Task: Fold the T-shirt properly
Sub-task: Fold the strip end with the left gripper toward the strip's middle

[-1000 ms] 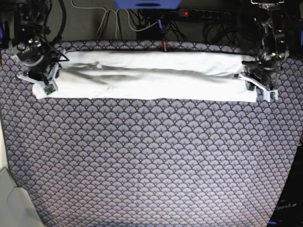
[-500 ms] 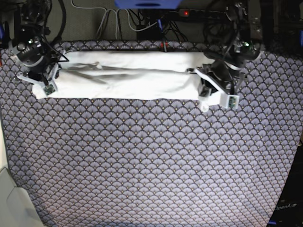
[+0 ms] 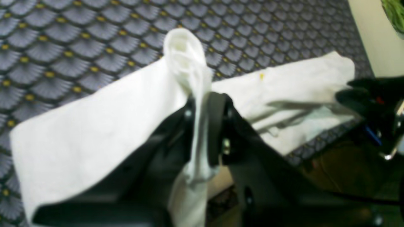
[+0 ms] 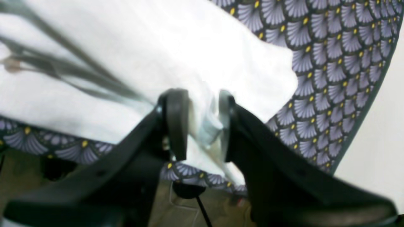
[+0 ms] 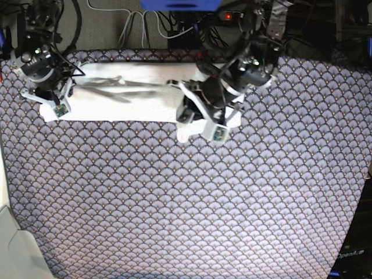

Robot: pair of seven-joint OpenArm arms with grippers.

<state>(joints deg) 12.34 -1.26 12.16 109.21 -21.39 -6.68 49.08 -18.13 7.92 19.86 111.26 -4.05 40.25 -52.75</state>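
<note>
The left gripper (image 3: 202, 104) is clamped on the T-shirt (image 5: 125, 96): in the left wrist view its two dark jaws stand almost together with a thin bunch of white cloth pinched between them, and a rounded wad of the fabric pokes out past the tips. From that pinch the cloth slopes away on both sides, one sheet hanging down toward the patterned tablecloth (image 3: 63, 37) and the other running off toward the far end of the shirt.

From the base view, that gripper (image 5: 200, 119) hangs over the middle of the table's back half, with a small white corner of cloth drooping just below it. The shirt lies as a long narrow white band along the far edge of the tablecloth (image 5: 186, 203), plain side up, from the corner under the right arm to the raised end in the left gripper.

The right gripper (image 4: 197, 123) sits at the other end of the band. Its jaws stand partly apart, with a fold of white cloth between them at the shirt's edge. The fabric fills much of the gap and touches at least one pad, so it looks gripped, though blur makes it hard to be certain. In the base view this gripper (image 5: 51, 99) hangs above the table at the shirt's end, near the table corner.
</note>
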